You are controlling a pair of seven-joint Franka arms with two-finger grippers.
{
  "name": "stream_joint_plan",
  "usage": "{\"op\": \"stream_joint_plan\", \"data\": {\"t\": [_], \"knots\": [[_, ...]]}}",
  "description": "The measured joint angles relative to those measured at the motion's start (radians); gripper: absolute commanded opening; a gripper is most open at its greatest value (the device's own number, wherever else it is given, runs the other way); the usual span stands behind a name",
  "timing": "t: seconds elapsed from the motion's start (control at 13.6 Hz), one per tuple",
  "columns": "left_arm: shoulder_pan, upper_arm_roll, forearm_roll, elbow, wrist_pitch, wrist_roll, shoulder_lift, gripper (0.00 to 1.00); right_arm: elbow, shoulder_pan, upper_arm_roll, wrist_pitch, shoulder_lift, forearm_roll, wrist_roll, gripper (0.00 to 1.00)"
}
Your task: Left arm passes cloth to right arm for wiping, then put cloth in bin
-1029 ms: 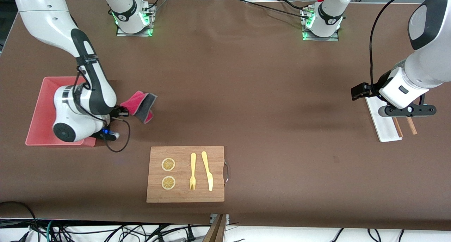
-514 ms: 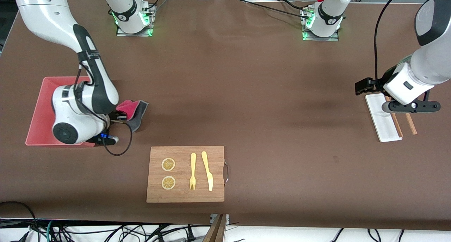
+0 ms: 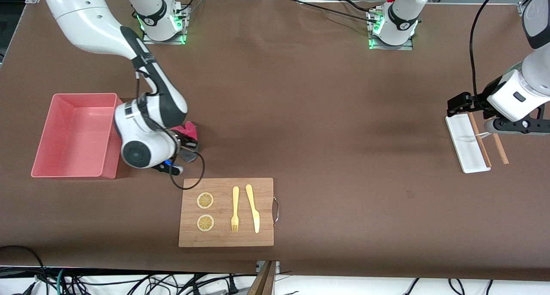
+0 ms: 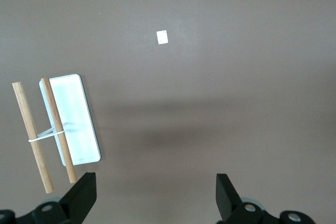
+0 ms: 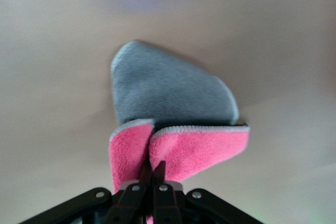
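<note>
My right gripper (image 3: 187, 143) is shut on the pink and grey cloth (image 3: 189, 132), low over the table between the pink bin (image 3: 43, 149) and the wooden board. In the right wrist view the cloth (image 5: 173, 106) hangs from the closed gripper (image 5: 153, 171), pink face by the fingers, grey part spread past them. The bin stands empty toward the right arm's end of the table. My left gripper (image 3: 462, 102) is open and empty, up over the white tray at the left arm's end; its fingers (image 4: 81, 195) stand wide apart in the left wrist view.
A wooden cutting board (image 3: 264, 239) holds two lemon slices (image 3: 205, 200), a yellow fork (image 3: 235, 209) and knife (image 3: 253, 208), nearer the front camera than the cloth. A small white tray (image 3: 464, 142) with chopsticks (image 3: 498, 145) lies at the left arm's end; it also shows in the left wrist view (image 4: 71, 116).
My right gripper has swung with the cloth away from the bin toward the table's middle, leaving the bin uncovered. The left gripper has drifted toward its own end of the table.
</note>
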Motion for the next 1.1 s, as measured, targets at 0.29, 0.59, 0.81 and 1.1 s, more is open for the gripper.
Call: {"op": "stream_joint_plan", "data": {"t": [0.29,0.59,0.81,1.1], "knots": [[0.0,-0.003,0.0,-0.059,0.032,0.0,-0.043,1.0,0.0,0.036,0.089,0.095,0.026,0.0,0.202,0.0],[0.0,-0.003,0.0,-0.065,0.034,0.002,-0.044,1.0,0.002,0.044,0.13,0.158,0.026,0.106,0.305,0.0],[0.0,-0.004,0.0,-0.073,0.036,0.002,-0.042,1.0,0.003,0.028,0.127,0.164,0.027,0.17,0.304,0.0],[0.0,-0.004,0.0,-0.075,0.036,0.002,-0.041,1.0,-0.019,-0.01,0.079,0.11,0.031,0.171,0.145,0.0]]}}
